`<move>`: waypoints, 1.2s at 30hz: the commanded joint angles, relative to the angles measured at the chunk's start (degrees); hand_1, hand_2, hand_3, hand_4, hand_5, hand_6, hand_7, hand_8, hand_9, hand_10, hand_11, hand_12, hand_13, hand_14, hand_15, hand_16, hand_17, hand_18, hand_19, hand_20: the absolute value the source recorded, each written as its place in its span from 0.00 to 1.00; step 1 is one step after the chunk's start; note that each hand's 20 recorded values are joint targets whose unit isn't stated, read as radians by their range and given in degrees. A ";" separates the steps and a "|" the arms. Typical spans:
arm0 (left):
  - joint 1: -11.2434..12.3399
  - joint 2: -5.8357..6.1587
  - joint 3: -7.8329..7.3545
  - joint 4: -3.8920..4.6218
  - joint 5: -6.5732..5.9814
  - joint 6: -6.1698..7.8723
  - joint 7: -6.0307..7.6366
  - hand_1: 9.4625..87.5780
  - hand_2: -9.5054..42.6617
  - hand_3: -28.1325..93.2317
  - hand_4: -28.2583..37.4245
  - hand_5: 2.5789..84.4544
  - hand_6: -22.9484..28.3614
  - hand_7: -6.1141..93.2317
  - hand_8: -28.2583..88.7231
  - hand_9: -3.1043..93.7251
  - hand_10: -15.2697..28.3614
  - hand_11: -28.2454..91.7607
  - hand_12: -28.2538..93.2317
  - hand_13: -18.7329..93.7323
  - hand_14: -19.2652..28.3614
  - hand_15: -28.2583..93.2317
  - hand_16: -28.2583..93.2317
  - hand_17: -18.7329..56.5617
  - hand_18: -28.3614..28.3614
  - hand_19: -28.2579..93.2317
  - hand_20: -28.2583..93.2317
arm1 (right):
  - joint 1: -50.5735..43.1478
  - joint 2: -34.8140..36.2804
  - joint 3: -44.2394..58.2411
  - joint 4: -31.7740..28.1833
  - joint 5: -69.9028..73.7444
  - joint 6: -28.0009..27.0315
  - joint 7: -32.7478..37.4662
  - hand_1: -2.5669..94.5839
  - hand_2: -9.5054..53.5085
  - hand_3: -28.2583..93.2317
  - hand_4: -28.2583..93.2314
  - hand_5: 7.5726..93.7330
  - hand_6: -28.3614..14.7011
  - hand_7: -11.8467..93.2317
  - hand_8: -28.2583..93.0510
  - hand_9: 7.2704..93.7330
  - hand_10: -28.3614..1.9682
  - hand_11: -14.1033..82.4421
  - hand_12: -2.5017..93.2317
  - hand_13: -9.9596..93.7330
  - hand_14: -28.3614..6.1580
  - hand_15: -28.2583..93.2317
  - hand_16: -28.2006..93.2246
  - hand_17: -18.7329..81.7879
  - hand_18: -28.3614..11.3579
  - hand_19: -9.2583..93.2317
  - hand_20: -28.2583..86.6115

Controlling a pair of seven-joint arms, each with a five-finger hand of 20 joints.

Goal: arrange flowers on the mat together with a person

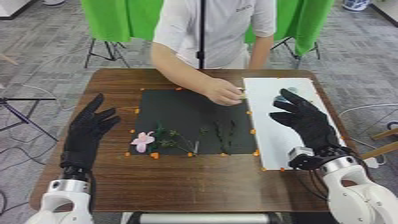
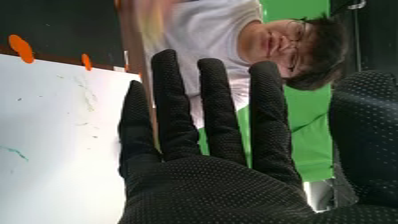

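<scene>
My left hand (image 1: 89,125) is at the table's left side, beside the black mat (image 1: 178,107), with its fingers relaxed. Over the white sheet on the right stands my right hand (image 1: 306,122), its fingers extended; in the right wrist view the same hand (image 2: 209,185) has straight fingers holding nothing. A pink flower (image 1: 142,141) lies at the mat's near left corner. Green stems (image 1: 169,141) are beside it, and darker stems (image 1: 224,137) lie farther right on the mat. A person's hand (image 1: 224,93) is at the mat's far right corner, with something small and yellowish at the fingertips.
The white sheet (image 1: 271,130) lies right of the mat, with bluish-green items (image 1: 290,96) near its far end. Orange pieces (image 1: 155,155) line the edges of mat and sheet. The person is across the brown table (image 1: 195,190); green cloths (image 1: 111,22) hang behind.
</scene>
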 commanded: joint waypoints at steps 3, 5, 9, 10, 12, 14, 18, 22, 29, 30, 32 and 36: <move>0.59 -0.89 0.04 0.06 0.34 0.01 -0.91 0.16 0.24 0.88 0.00 0.35 0.52 0.15 0.17 0.37 0.75 0.45 0.32 0.37 0.91 0.67 0.16 0.15 0.89 0.61 0.35 | -0.42 -0.27 -0.10 -0.02 -0.55 -0.52 -0.38 0.22 0.24 0.88 0.00 0.40 0.82 0.26 0.12 0.43 0.59 0.27 0.18 0.42 0.34 0.53 0.35 0.23 0.23 0.49 0.43; 0.59 -0.94 0.04 0.08 0.40 -0.10 -0.93 0.16 0.24 0.88 0.00 0.35 0.52 0.15 0.17 0.37 0.75 0.45 0.32 0.37 0.91 0.67 0.16 0.15 0.89 0.61 0.35 | -0.35 -0.34 -0.08 0.05 -0.50 -0.74 -0.42 0.22 0.24 0.88 0.00 0.40 0.82 0.26 0.12 0.43 0.59 0.27 0.18 0.42 0.34 0.53 0.35 0.23 0.23 0.49 0.43; 0.76 -0.54 0.24 -0.02 0.08 0.22 -0.70 0.16 0.24 0.88 0.00 0.35 0.52 0.15 0.17 0.37 0.76 0.45 0.32 0.37 0.91 0.67 0.16 0.15 0.89 0.61 0.35 | -0.30 -0.28 -0.20 0.08 -0.61 -0.76 -0.38 0.22 0.23 0.88 0.00 0.40 0.82 0.26 0.12 0.43 0.59 0.27 0.18 0.42 0.33 0.53 0.35 0.23 0.24 0.49 0.43; 0.84 -0.68 0.13 -0.02 0.14 0.13 -0.71 0.16 0.24 0.88 0.00 0.35 0.52 0.15 0.17 0.37 0.76 0.45 0.32 0.37 0.91 0.67 0.16 0.15 0.89 0.61 0.35 | -0.16 -0.33 -0.26 0.15 -0.75 -0.81 -0.33 0.22 0.23 0.88 0.00 0.40 0.82 0.26 0.12 0.43 0.59 0.27 0.18 0.42 0.34 0.53 0.35 0.23 0.24 0.49 0.43; 0.92 -0.82 0.01 -0.03 0.28 0.00 -1.01 0.16 0.24 0.88 0.00 0.35 0.52 0.15 0.17 0.37 0.76 0.45 0.32 0.37 0.91 0.67 0.16 0.15 0.89 0.61 0.35 | -0.03 -0.31 -0.39 0.17 -0.70 -0.80 -0.12 0.22 0.23 0.88 0.00 0.40 0.82 0.26 0.12 0.43 0.59 0.27 0.18 0.42 0.34 0.53 0.35 0.23 0.24 0.49 0.43; 0.83 -0.85 0.04 0.02 0.28 -0.03 -0.99 0.16 0.24 0.88 0.00 0.35 0.52 0.15 0.17 0.37 0.76 0.45 0.32 0.37 0.92 0.67 0.16 0.15 0.89 0.61 0.35 | -0.01 -0.31 -0.34 0.23 -0.89 -0.97 -0.17 0.22 0.23 0.88 0.00 0.40 0.82 0.26 0.12 0.43 0.59 0.27 0.18 0.42 0.34 0.53 0.35 0.23 0.24 0.49 0.43; 0.82 -1.14 -0.22 -0.01 0.54 -0.32 -1.48 0.17 0.24 0.88 0.00 0.35 0.52 0.15 0.17 0.37 0.76 0.45 0.32 0.37 0.91 0.67 0.16 0.15 0.89 0.61 0.35 | -0.03 -0.32 -0.43 0.16 -0.89 -0.84 0.00 0.22 0.23 0.88 0.00 0.40 0.82 0.26 0.12 0.43 0.59 0.27 0.18 0.43 0.34 0.53 0.35 0.23 0.24 0.49 0.43; 0.85 -0.72 -0.04 -0.06 0.23 -0.08 -1.40 0.16 0.24 0.88 0.00 0.35 0.52 0.15 0.17 0.37 0.76 0.45 0.32 0.37 0.91 0.67 0.16 0.15 0.89 0.61 0.35 | -0.16 -0.33 -0.48 0.05 -0.97 -0.75 0.12 0.22 0.23 0.88 0.00 0.40 0.82 0.26 0.12 0.43 0.59 0.27 0.18 0.43 0.34 0.53 0.35 0.23 0.24 0.49 0.43; 0.77 -0.78 0.07 -0.05 0.35 -0.09 -1.24 0.17 0.24 0.88 0.00 0.35 0.52 0.15 0.17 0.37 0.75 0.45 0.32 0.37 0.92 0.67 0.16 0.15 0.89 0.61 0.35 | -0.11 0.72 -0.04 -0.98 -3.11 4.04 0.05 0.22 0.23 0.89 0.00 0.40 0.82 0.26 0.12 0.44 0.58 0.28 0.19 0.44 0.34 0.56 0.35 0.23 0.24 0.51 0.44; 0.77 -0.72 0.12 -0.02 0.35 -0.08 -1.04 0.17 0.24 0.88 0.00 0.35 0.52 0.15 0.17 0.37 0.75 0.45 0.32 0.37 0.92 0.67 0.16 0.14 0.89 0.61 0.35 | -0.06 0.85 0.53 -1.17 -3.55 4.72 0.12 0.22 0.23 0.89 0.00 0.40 0.82 0.26 0.12 0.45 0.57 0.29 0.19 0.45 0.34 0.57 0.35 0.23 0.23 0.52 0.45; 0.67 -0.77 0.13 -0.05 0.30 0.06 -1.02 0.16 0.24 0.88 0.00 0.35 0.52 0.15 0.17 0.37 0.75 0.45 0.32 0.37 0.92 0.67 0.16 0.14 0.89 0.61 0.35 | 0.01 1.95 1.37 -1.99 -5.99 8.17 1.13 0.23 0.22 0.89 0.00 0.41 0.81 0.27 0.12 0.46 0.54 0.30 0.19 0.46 0.34 0.60 0.36 0.24 0.22 0.56 0.46; 0.79 -0.77 0.01 -0.08 0.41 0.00 -1.02 0.17 0.24 0.88 0.00 0.35 0.52 0.15 0.17 0.37 0.75 0.45 0.32 0.37 0.92 0.67 0.16 0.14 0.89 0.61 0.35 | 0.18 4.24 4.11 -2.45 -10.94 12.84 3.34 0.26 0.19 0.89 0.00 0.42 0.79 0.27 0.12 0.48 0.49 0.38 0.20 0.50 0.36 0.71 0.34 0.28 0.20 0.63 0.49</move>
